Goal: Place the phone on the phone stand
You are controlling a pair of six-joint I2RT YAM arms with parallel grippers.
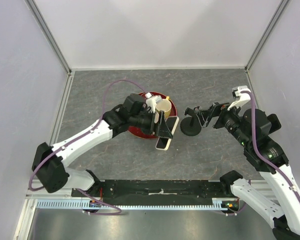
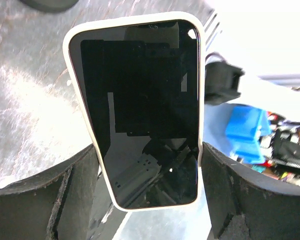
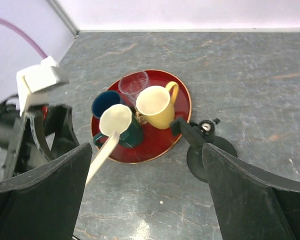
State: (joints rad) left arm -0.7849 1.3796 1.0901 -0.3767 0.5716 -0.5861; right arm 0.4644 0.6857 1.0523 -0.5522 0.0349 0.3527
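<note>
The phone [image 2: 140, 110], black screen in a white case, is clamped at its lower edges between the fingers of my left gripper [image 2: 150, 192]. In the top view the phone [image 1: 165, 136] hangs tilted over the table, by the front right rim of the red tray [image 1: 140, 134], with my left gripper [image 1: 161, 126] shut on it. The black phone stand [image 1: 191, 126] stands just right of it. My right gripper [image 1: 202, 116] is open beside the stand's upper arm. In the right wrist view the stand [image 3: 210, 150] sits by the right finger [image 3: 260, 200], and the phone [image 3: 102, 155] shows edge-on.
The red tray [image 3: 157, 145] holds a yellow cup [image 3: 155, 105], a green mug [image 3: 121, 127], a blue mug [image 3: 105, 102] and a clear glass [image 3: 133, 82]. White walls enclose the grey table [image 1: 215, 90] on three sides.
</note>
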